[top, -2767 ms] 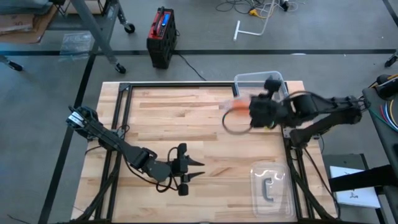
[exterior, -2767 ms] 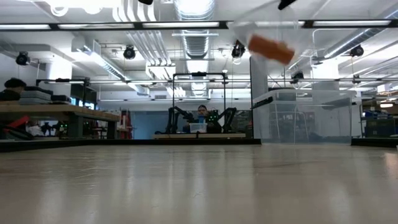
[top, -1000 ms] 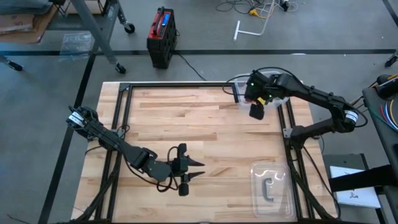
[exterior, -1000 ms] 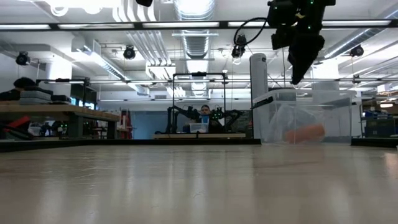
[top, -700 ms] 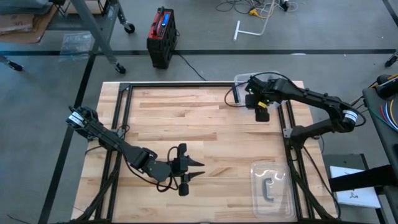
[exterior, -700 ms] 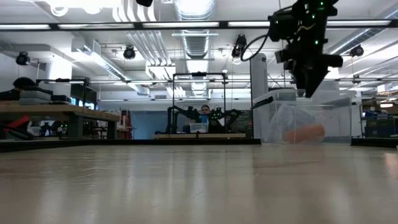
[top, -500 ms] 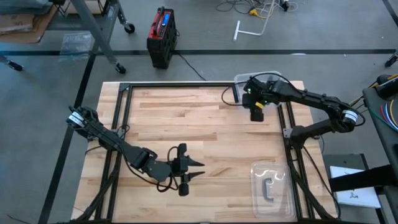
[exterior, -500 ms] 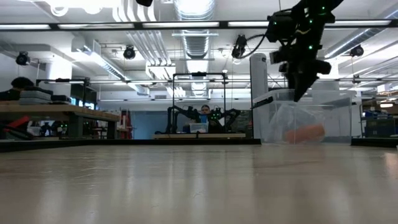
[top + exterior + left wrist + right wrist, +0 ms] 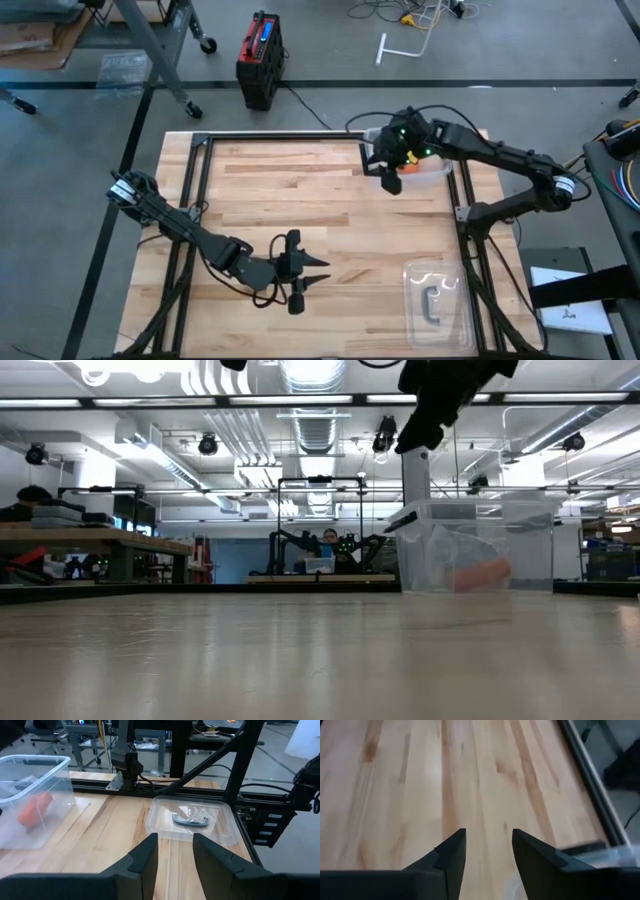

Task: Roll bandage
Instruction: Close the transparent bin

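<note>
The left gripper (image 9: 318,274) rested at the near edge, its jaws a narrow gap apart and empty. Farther back, the right gripper (image 9: 391,182) hovered empty, jaws parted. The bandage (image 9: 478,574), an orange roll lying lengthwise, sat in the clear plastic bin (image 9: 478,550) at about 2 o'clock from the right gripper, the nearer one.

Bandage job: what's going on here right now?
The orange bandage lies inside the clear plastic bin at the table's far right corner. The right hand hovers empty over the wood beside the bin, fingers apart. The left hand waits near the front edge, also open and empty.
</note>
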Motion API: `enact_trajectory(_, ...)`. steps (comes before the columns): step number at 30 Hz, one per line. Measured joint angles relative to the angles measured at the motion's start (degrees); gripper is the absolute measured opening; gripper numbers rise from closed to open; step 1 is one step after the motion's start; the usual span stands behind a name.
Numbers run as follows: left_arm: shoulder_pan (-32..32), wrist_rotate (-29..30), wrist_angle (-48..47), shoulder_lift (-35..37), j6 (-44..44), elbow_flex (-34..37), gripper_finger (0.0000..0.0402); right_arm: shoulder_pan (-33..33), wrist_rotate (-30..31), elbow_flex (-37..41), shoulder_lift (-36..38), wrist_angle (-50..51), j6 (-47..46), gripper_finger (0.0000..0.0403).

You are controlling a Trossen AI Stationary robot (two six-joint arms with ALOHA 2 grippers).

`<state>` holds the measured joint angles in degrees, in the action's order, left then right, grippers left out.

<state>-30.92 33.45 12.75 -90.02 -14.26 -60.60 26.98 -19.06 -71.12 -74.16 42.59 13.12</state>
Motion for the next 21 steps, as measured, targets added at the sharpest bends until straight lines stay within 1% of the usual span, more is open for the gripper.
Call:
enact_trajectory(5,0.0,0.0,1.6,0.0,0.2,0.0,0.0114,-0.4,0.2,-4.3,0.5,14.5,-1.6,0.0139)
enact_trajectory(8,0.0,0.0,2.3,0.0,1.3,-0.4,0.0114,-2.4,1.3,-4.0,1.6,18.2,-5.6,0.0128)
enact_trajectory(10,0.0,0.0,2.4,0.0,1.6,-0.5,0.0114,-5.3,1.3,-3.1,2.7,19.2,-7.5,0.012)
enact_trajectory(12,0.0,0.0,2.4,0.0,1.7,-0.5,0.0114,-9.6,1.4,-2.7,3.9,18.9,-9.3,0.0112)
enact_trajectory(14,0.0,-0.2,2.5,0.0,1.5,-0.5,0.0114,-15.5,3.6,-2.6,4.9,17.8,-11.3,0.0103)
enact_trajectory(18,0.0,-3.0,2.5,0.0,1.5,-0.5,0.0114,-29.3,16.1,-2.6,6.6,15.3,-16.9,0.0088)
enact_trajectory(21,0.0,-6.0,3.1,0.0,1.0,-0.5,0.0114,-38.3,22.0,-2.6,6.6,15.0,-22.0,0.0078)
